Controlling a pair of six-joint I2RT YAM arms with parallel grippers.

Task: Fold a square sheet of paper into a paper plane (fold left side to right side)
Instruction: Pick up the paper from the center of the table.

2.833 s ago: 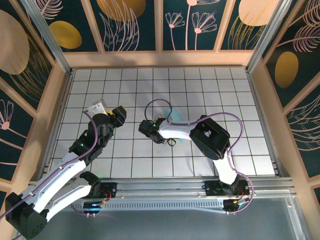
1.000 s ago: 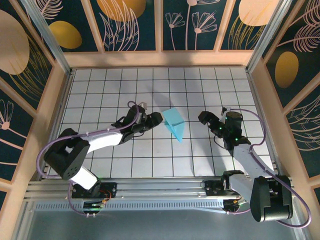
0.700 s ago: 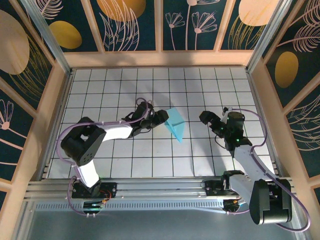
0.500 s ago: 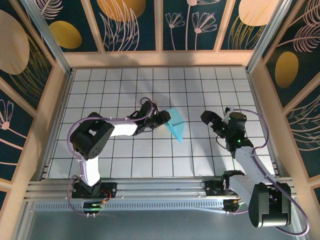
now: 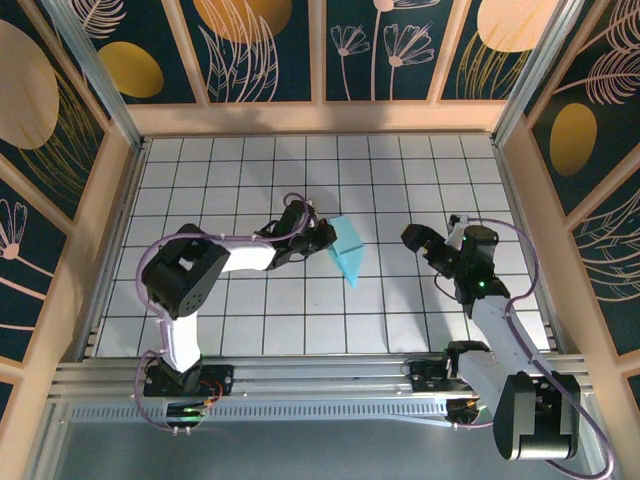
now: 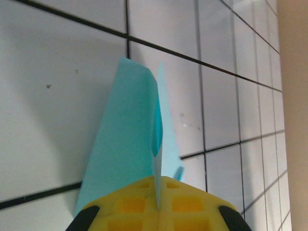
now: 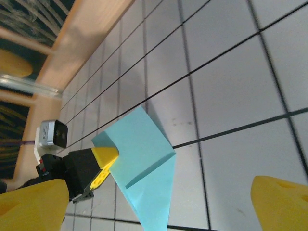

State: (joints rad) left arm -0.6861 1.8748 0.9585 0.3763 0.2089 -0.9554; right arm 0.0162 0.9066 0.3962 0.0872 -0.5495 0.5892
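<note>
**Left claw** (image 5: 324,237): fingers pressed together, clamped on the left edge of the sheet of paper (image 5: 348,252). In the wrist view a thin flap stands upright and runs into the seam between the yellow pads (image 6: 130,206).

**Sheet of paper**: light teal and partly folded into a pointed shape, tip toward the near side. It sits near the middle of the white tiled counter (image 5: 250,170), between the two claws. One layer is lifted and the rest lies close to the tiles.

**Right claw** (image 5: 413,238): fingers wide apart and empty, to the right of the sheet and well apart from it.

**Handling, as judged:** very light, thin and limp. It will likely hold a crease but crumple or tear under a hard pull. It probably slides easily on the smooth tiles.

**Hold points, as judged:** a raised flap or free edge is best, since the flat areas give no purchase. Pinning with the second claw would stop it skating.
</note>
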